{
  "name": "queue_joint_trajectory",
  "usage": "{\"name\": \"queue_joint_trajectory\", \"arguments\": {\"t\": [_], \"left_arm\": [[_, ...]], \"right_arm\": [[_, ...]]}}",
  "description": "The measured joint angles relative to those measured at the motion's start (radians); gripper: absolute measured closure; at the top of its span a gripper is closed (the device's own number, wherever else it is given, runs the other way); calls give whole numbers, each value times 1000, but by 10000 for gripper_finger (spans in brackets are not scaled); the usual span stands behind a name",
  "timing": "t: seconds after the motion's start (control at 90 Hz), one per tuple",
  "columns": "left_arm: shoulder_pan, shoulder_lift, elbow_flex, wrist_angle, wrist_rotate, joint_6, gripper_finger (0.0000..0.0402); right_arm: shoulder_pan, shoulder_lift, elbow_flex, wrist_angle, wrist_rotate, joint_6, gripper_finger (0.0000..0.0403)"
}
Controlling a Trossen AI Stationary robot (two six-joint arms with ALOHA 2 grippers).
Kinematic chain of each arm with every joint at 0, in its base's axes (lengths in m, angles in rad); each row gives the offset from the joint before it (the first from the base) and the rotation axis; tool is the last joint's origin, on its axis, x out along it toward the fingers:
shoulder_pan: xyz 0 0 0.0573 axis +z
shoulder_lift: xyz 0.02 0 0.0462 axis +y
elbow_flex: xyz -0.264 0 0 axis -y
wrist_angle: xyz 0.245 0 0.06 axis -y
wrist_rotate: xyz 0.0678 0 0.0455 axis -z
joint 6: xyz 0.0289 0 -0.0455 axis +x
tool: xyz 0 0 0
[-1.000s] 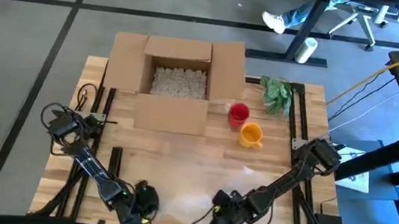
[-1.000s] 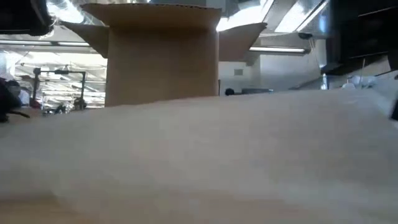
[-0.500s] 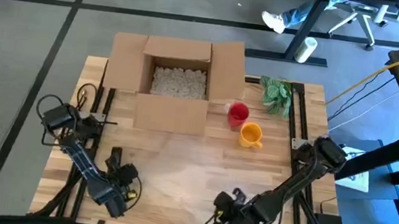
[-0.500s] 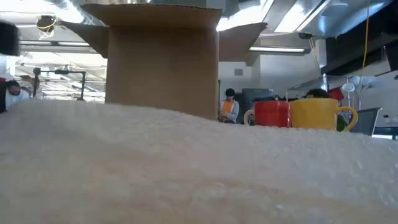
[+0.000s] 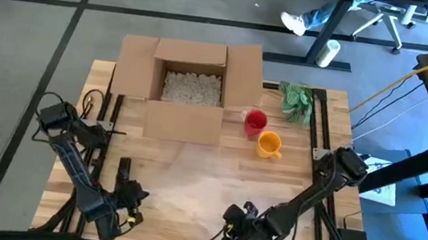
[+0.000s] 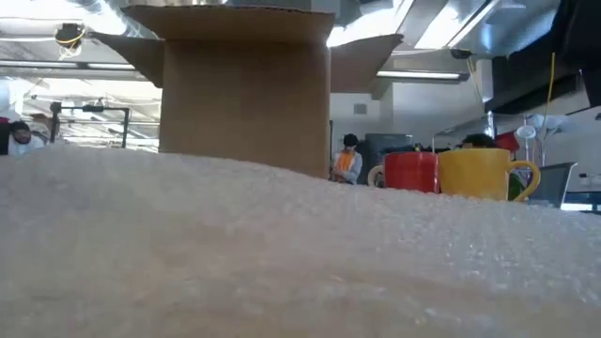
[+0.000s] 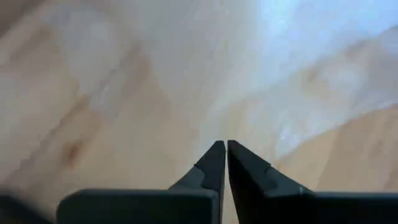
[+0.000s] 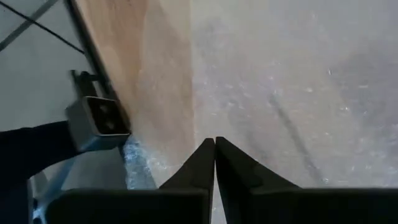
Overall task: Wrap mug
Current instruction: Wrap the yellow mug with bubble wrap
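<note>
**Bubble wrap laid out, mugs waiting**

Both hands sit low at the table's (image 5: 194, 154) near edge: left hand (image 5: 126, 199) and right hand (image 5: 236, 227), each pinched shut on the bubble wrap sheet (image 5: 198, 187). The yellow mug (image 5: 268, 145) stands apart beside the red mug (image 5: 255, 122), near the cardboard box (image 5: 189, 89). Next, I'd judge, a mug must come onto the sheet; green leaves (image 5: 297, 100) lie clear.

An open cardboard box (image 5: 191, 89) sits at the far side of a wooden table (image 5: 193, 160), filled with white packing peanuts (image 5: 192, 88). A green leafy plant (image 5: 297, 100) lies near the table's far right corner. Beyond the table, an office chair (image 5: 383, 18) stands on the grey floor, and a person (image 6: 346, 158) stands in the room behind.
</note>
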Motion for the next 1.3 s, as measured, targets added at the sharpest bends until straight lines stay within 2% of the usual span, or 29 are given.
{"name": "queue_joint_trajectory", "arguments": {"t": [0.1,0.333,0.5,0.689,0.844,0.911,1.033,1.178,1.3], "left_arm": [[24,0,0,83,-31,124,401],[135,-1,-14,277,-35,451,401],[226,-1,-76,403,59,601,401],[307,-1,-161,484,142,605,401],[321,6,-238,579,260,564,401],[307,7,-260,581,295,500,402],[245,6,-272,597,299,368,402],[157,9,-274,681,312,316,402],[113,9,-272,737,312,312,402]], "right_arm": [[8,23,0,-2,-6,26,403],[18,60,0,14,-7,90,403],[32,67,0,77,-10,120,403],[46,102,0,133,-11,140,403],[44,146,0,117,-71,167,403],[42,152,0,72,-97,177,403],[41,149,5,-66,-115,220,403],[30,144,5,-193,-84,221,403],[11,143,4,-198,-85,184,403]]}}
